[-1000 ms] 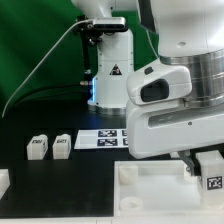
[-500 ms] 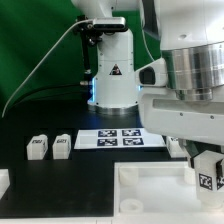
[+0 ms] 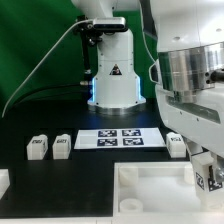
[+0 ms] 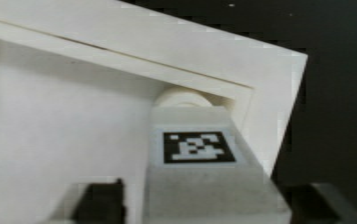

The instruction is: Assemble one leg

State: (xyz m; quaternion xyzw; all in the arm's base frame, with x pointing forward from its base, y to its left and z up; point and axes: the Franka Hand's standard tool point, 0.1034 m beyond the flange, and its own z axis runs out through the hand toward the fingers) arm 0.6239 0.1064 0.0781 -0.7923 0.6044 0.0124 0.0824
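1. We see the leg (image 4: 200,165) upright between the two fingers (image 4: 100,203) of the gripper (image 4: 201,205), which are letting go of its sides. One tag faces the wrist camera.
2. In the exterior view the leg (image 3: 203,178) is between the gripper's opening fingers at the corner of the square tray-like part (image 3: 150,188) nearest the exterior view's right.
3. In the wrist view the leg's far end is at the round corner socket (image 4: 189,98) of that part (image 4: 86,115); we cannot tell whether they touch.
4. Compared with a second ago, the gripper and leg are in nearly the same spot at the corner, but the arm's (image 3: 190,70) bulk has moved toward the exterior view's right.
5. That shift uncovers the whole marker board (image 3: 120,138) and a third loose leg (image 3: 176,146) standing just beside its right end.
6. The two loose legs (image 3: 38,148) on the black table (image 3: 60,175) have not moved.
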